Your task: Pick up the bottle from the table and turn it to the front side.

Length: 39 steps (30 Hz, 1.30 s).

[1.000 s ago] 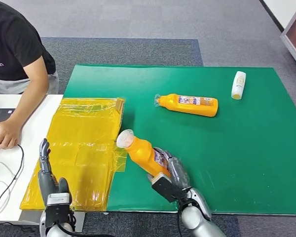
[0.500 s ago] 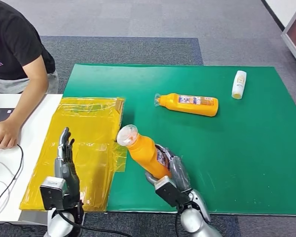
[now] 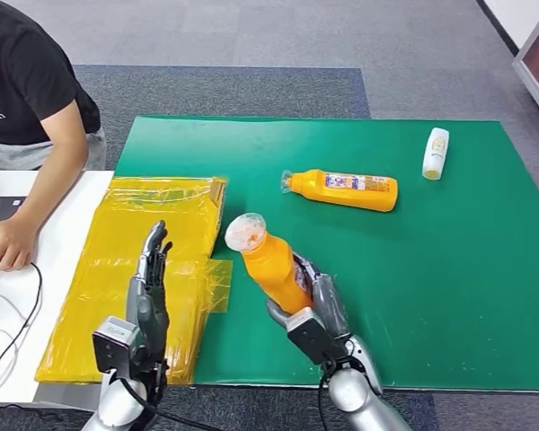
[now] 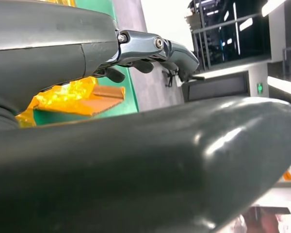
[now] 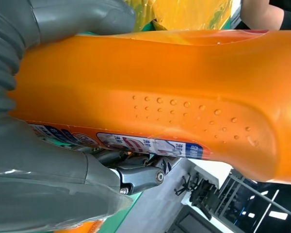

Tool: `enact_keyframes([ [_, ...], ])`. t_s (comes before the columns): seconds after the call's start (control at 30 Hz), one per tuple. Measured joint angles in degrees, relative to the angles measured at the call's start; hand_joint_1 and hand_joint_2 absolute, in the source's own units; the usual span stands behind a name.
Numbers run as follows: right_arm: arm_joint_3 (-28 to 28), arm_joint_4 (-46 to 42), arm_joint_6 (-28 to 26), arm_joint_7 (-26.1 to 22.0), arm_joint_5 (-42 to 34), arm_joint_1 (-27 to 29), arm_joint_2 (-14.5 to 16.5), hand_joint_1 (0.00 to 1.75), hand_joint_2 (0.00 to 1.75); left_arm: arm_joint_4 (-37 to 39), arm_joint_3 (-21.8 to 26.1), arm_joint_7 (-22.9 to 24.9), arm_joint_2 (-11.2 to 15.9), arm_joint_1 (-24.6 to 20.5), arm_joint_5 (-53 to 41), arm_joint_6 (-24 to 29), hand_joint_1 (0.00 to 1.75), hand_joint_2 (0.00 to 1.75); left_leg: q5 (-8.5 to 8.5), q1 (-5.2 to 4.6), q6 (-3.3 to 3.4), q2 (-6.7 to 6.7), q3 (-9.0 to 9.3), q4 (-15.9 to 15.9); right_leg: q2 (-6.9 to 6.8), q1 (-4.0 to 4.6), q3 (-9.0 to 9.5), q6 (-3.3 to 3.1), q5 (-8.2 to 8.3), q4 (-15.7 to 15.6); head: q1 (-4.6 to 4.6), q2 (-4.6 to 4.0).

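- Right hand [image 3: 317, 310] grips the orange bottle [image 3: 273, 269] low on its body, lifted off the green worktop [image 3: 416, 269].
- Bottle's long axis tilts up, cap end leaning toward the left hand [image 3: 148, 292].
- Left hand open, raised, near but apart.
- Bottle: glossy plastic, dimpled patch, label strip.

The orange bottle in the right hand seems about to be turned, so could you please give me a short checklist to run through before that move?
1. Right hand grips the orange bottle: ok, fingers wrap its lower body.
2. Bottle lifted off the green mat: ok, tilted with cap end up.
3. Left hand free to help: ok, open over the yellow plastic sheet.
4. Space around the bottle: ok, the second orange bottle and white bottle lie well apart.
5. Label facing front: cannot tell.
6. Person's hand away from the work: ok, on the white table.
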Motion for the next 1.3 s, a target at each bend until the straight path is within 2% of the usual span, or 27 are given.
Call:
enact_keyframes([
  [0.2,0.5,0.5,-0.7,-0.6,-0.1,-0.7,0.7,1.75,1.75,0.0,-0.8,1.7,0.6,-0.3,4.0,-3.9,0.00,0.00,0.00,0.00,0.00,0.00,-0.02,0.0,0.00,0.00,-0.02,0.00,0.00,0.0,0.00,0.00],
  [0.4,2.3,0.1,-2.4,-0.6,2.6,-1.1,1.0,1.75,1.75,0.0,-1.6,2.3,1.3,-0.6,3.8,-4.5,0.00,0.00,0.00,0.00,0.00,0.00,-0.04,0.0,0.00,0.00,-0.04,0.00,0.00,0.0,-0.01,0.00],
  [0.67,5.1,-2.1,-3.5,1.1,5.6,-1.5,1.0,1.68,1.75,-0.3,-3.0,3.6,2.1,-1.2,5.4,-9.7,0.00,0.00,0.01,0.00,-0.01,0.00,-0.06,0.0,0.00,0.00,-0.06,0.00,0.00,0.0,0.00,0.00],
  [0.87,6.5,-2.2,-3.4,1.6,5.8,-2.2,1.0,1.63,1.75,-0.5,-4.2,4.0,2.8,-2.4,3.8,-10.7,0.00,0.00,0.02,0.00,-0.02,0.00,-0.06,0.0,0.00,0.00,-0.07,0.00,0.00,0.0,0.00,0.00],
  [1.0,7.2,-2.2,-3.2,1.7,5.8,-2.6,1.0,1.63,1.75,-0.4,-4.8,4.7,3.2,-3.4,3.5,-11.1,0.00,1.75,0.02,0.00,-0.02,0.00,-0.08,0.0,0.00,0.00,-0.09,0.00,0.00,0.0,0.00,0.00],
  [1.03,7.4,-2.2,-3.2,1.7,5.8,-2.7,1.0,1.63,1.75,-0.3,-4.9,4.9,3.3,-3.7,3.4,-11.2,0.00,1.75,0.02,0.00,-0.02,0.00,-0.09,0.0,0.00,0.00,-0.10,0.00,0.00,0.0,0.00,0.00],
  [1.17,8.0,-2.2,-3.0,1.8,5.8,-3.1,1.0,1.61,1.75,0.2,-5.1,6.2,3.6,-4.5,2.6,-11.5,0.00,0.00,0.02,0.00,-0.02,0.00,-0.09,0.0,0.00,0.00,-0.11,0.00,0.00,0.0,0.00,0.00],
  [1.3,8.5,-2.2,-2.7,2.0,5.8,-3.3,1.0,1.62,1.75,0.9,-5.5,7.7,3.8,-5.5,1.1,-11.8,0.00,0.00,0.02,0.00,-0.02,0.00,-0.11,0.0,0.00,0.00,-0.11,0.00,0.00,0.0,0.00,0.00],
])
